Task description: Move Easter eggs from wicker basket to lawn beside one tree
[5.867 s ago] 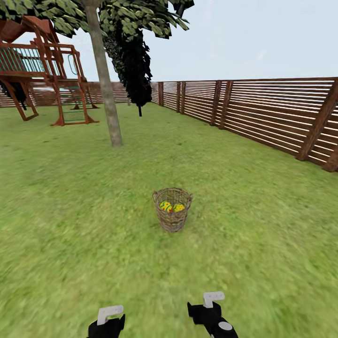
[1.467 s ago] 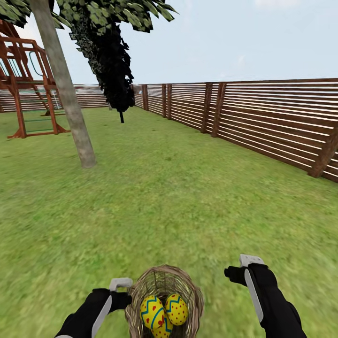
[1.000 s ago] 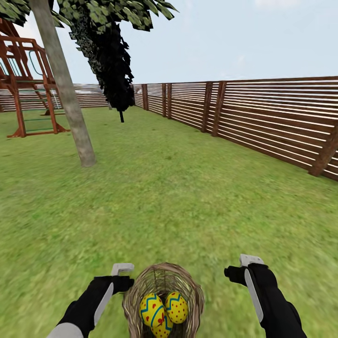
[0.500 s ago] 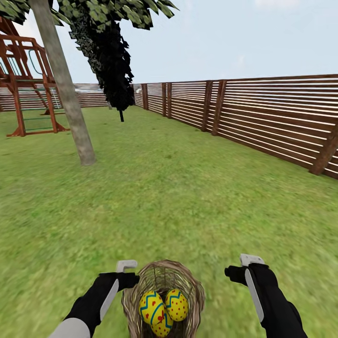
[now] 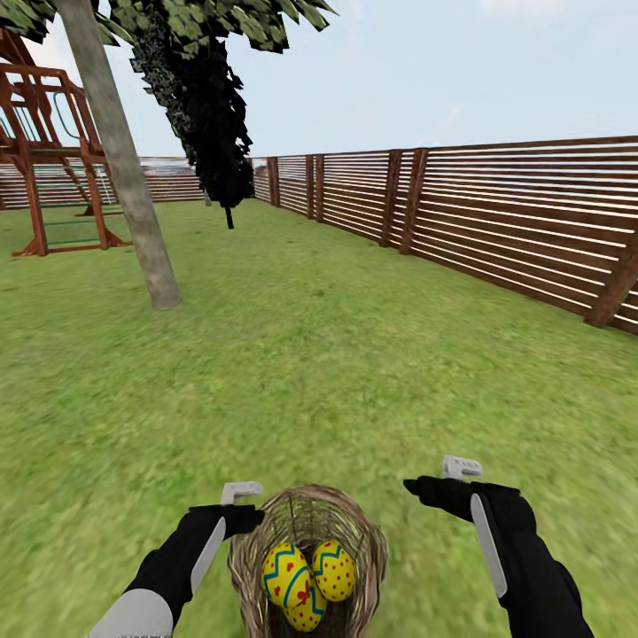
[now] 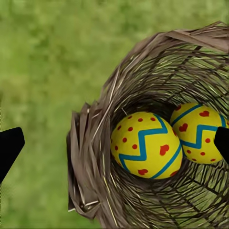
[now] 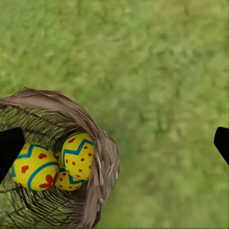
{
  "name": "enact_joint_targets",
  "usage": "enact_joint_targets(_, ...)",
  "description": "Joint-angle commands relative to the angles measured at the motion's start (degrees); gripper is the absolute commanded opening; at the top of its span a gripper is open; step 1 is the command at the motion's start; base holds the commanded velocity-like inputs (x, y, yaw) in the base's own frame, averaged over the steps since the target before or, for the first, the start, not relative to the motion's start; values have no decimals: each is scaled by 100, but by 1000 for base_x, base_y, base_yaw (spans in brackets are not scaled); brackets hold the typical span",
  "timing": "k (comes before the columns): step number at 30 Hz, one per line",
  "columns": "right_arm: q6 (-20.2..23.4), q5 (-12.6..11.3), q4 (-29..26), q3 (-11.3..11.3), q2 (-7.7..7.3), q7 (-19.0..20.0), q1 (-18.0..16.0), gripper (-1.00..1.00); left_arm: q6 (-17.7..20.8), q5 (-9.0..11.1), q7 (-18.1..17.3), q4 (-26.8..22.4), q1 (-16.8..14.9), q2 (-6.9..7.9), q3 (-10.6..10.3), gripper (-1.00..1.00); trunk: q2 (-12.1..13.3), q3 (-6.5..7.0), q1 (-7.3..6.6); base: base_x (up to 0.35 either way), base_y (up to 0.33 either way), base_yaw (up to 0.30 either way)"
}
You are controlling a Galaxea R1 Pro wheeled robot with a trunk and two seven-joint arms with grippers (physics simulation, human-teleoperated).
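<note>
The wicker basket (image 5: pixel 307 542) stands on the lawn (image 5: pixel 337 372) right in front of me, holding three yellow Easter eggs (image 5: pixel 288 574) with red marks and blue zigzags. In the left wrist view two eggs (image 6: pixel 145 145) lie deep in the basket (image 6: pixel 95 157). My left gripper (image 5: pixel 243 507) is open just over the basket's left rim, and its dark fingertips (image 6: pixel 10 147) sit far apart. My right gripper (image 5: pixel 447 483) hangs open over grass to the basket's right. The right wrist view shows the eggs (image 7: pixel 78 155) inside the basket (image 7: pixel 102 157). The grey-brown tree (image 5: pixel 133 186) stands far off at the left.
A brown slat fence (image 5: pixel 496 221) runs along the right side and the back. A dark narrow-trunked tree (image 5: pixel 217 133) stands behind the grey trunk. A wooden play tower (image 5: pixel 44 151) is at the far left. Open grass lies between the basket and the tree.
My left arm has reached forward so its gripper now sits at the basket's left rim. My right gripper has shifted left and slightly forward toward the basket. The eggs have not moved.
</note>
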Motion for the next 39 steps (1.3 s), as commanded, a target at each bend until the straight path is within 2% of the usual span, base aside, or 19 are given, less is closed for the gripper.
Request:
enact_joint_targets(1,21,10,-6,-17,3,160,-3,100,31,28,8,-6,-22,4,3,100,-44,-24,22,0,0,0)
enact_joint_targets(5,3,2,-18,-40,-11,760,-2,100,31,25,17,-2,-53,15,8,100,-205,-96,110,0,0,0)
enact_joint_targets(9,0,1,1,-48,1,971,-4,100,25,18,19,3,-57,30,9,100,-365,-168,198,0,0,0)
enact_joint_targets(18,0,1,11,-40,14,996,-1,100,12,16,19,206,-58,48,14,100,-726,-329,395,0,0,0)
enact_joint_targets(23,0,1,7,-40,8,1002,-1,100,-23,31,19,557,-58,41,17,100,-927,-419,505,0,0,0)
enact_joint_targets(27,0,6,-1,-37,6,1005,-1,100,-386,33,19,782,-58,42,19,100,-1087,-491,593,0,0,0)
enact_joint_targets(31,0,9,-5,-33,0,1005,-2,100,-516,34,21,797,-58,30,26,100,-1247,-563,681,0,0,0)
enact_joint_targets(39,0,10,-11,-31,-2,1005,-1,100,-540,30,27,754,-65,36,26,100,-1568,-706,857,0,0,0)
